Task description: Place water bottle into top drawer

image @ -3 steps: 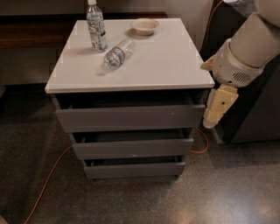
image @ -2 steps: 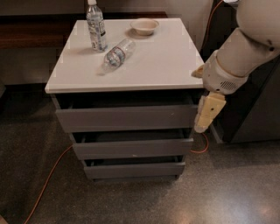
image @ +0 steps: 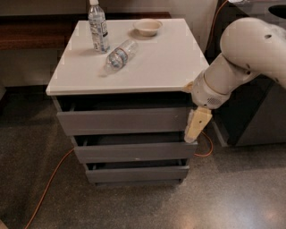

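1. The water bottle (image: 119, 54) is laid on its side near the middle of the table.
2. The tool (image: 195, 129) hovers below the front right corner, well apart from the bottle; it is open.

floor (image: 232, 197): speckled grey, orange cable (image: 47, 185) | wall (image: 192, 11): pale | dark wooden bench (image: 31, 31) left | tool (image: 192, 136): cabinet's (image: 134, 152) right front edge

dim floor (image: 232, 192), bright tabletop (image: 156, 67), gripper (image: 195, 130) lit beside the top drawer (image: 125, 120).
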